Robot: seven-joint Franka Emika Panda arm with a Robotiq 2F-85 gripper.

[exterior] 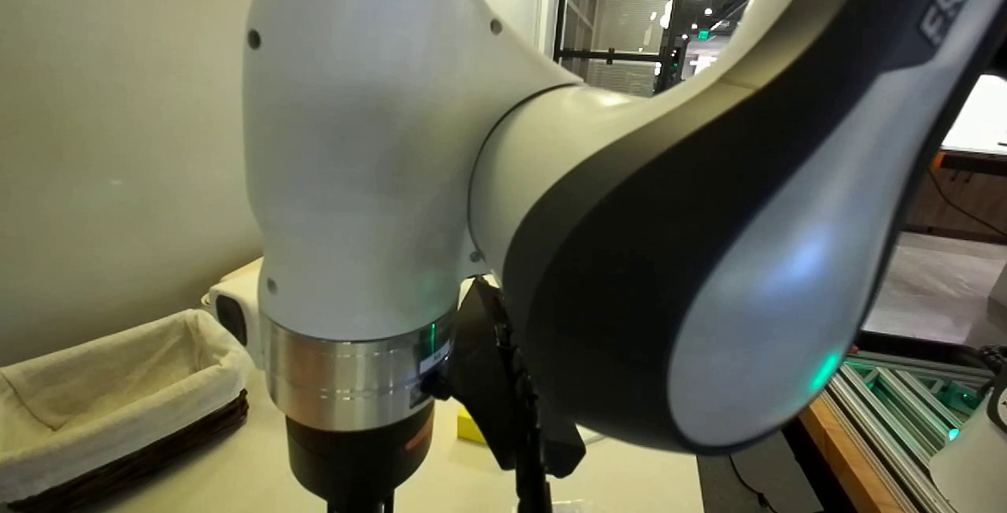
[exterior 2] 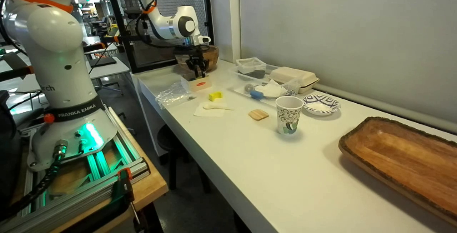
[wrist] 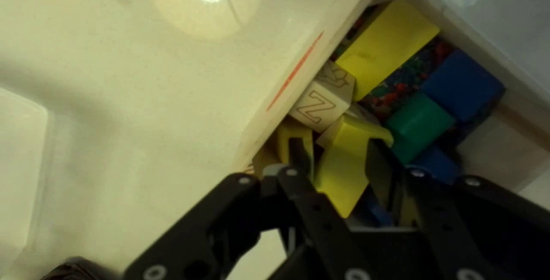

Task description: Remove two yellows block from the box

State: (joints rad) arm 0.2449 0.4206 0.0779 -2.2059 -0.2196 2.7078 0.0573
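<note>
The box [exterior 2: 196, 84] is low and pale tan with a red mark; it also shows in the wrist view [wrist: 296, 71]. It holds several blocks. A yellow block [wrist: 350, 159] stands tilted between the fingers of my gripper [wrist: 337, 155]. The right finger is close against it; a narrow gap shows at the left finger. Another yellow block [wrist: 386, 48] lies further up the box, and a duller yellow one [wrist: 283, 138] is behind the left finger. My gripper [exterior 2: 200, 75] is open, pointing down into the box. One yellow block [exterior 2: 215, 96] lies on the table outside, also in an exterior view [exterior: 470, 425].
In the box are a white letter block [wrist: 320, 104], a green block [wrist: 417, 125] and blue blocks [wrist: 464, 84]. Around it are crumpled plastic [exterior 2: 174, 95], a wooden bowl [exterior 2: 213, 58], a clear tub [exterior 2: 246, 95], a napkin [exterior 2: 210, 111] and a paper cup [exterior 2: 288, 115].
</note>
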